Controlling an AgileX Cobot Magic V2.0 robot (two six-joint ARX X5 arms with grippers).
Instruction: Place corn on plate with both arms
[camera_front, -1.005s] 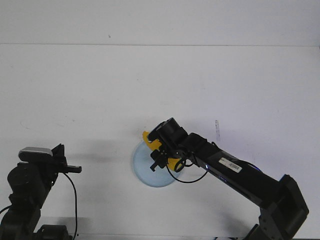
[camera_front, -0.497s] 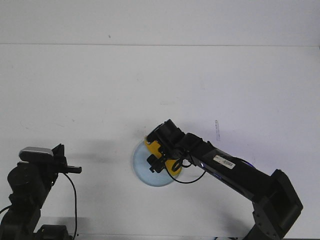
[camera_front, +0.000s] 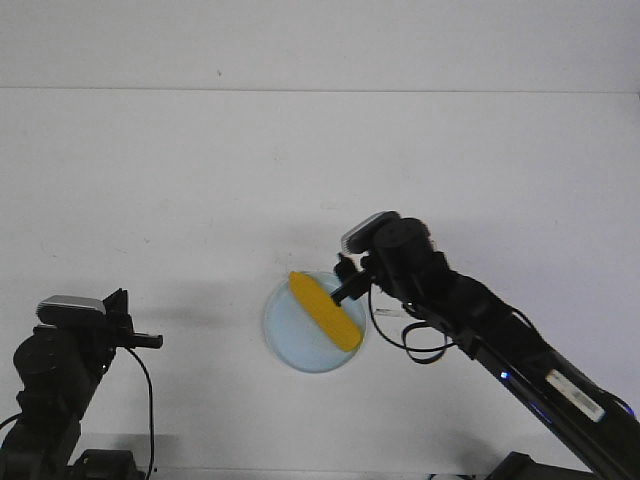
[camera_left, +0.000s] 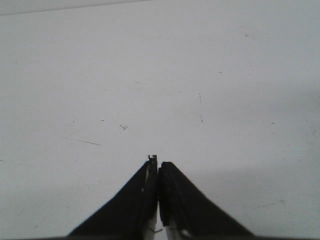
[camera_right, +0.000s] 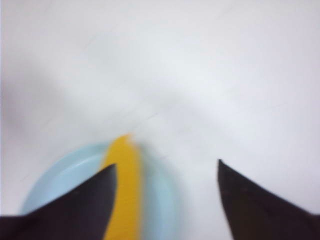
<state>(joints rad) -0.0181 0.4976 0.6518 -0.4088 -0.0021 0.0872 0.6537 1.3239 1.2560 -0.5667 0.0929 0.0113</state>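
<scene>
White table (camera_front: 320, 170) fills the front view, bare surface with faint scuffs. Right arm (camera_front: 480, 320) is the biggest thing on it — reaches in from the lower right corner, angled up and left toward the centre, silver-grey camera module (camera_front: 368, 230) on top of the wrist, black cable (camera_front: 415, 345) looping under the forearm. Left arm (camera_front: 50, 380) sits folded at the lower left, well apart from everything else, its own camera module (camera_front: 70, 305) on top. Plate (camera_front: 285, 335) is pale blue, round, near the table's front centre, just left of the right arm's wrist. Corn (camera_front: 325, 312) lies flat on the plate, diagonally, one end at the rim on the far left side, the other toward the rim nearest the right arm — roughly spans the plate. Right gripper (camera_front: 345, 285) hangs just beside the corn's right edge; right wrist view is blurred but shows both fingers (camera_right: 85, 200) spread wide with nothing between them, released, corn (camera_right: 124, 190) and plate (camera_right: 60, 175) lying below, off toward one finger. Left gripper (camera_front: 148, 341) points toward the back of the table; left wrist view shows its fingers (camera_left: 135, 200) pressed together tip to tip, clenched on nothing, only table (camera_left: 160, 75) beyond.
</scene>
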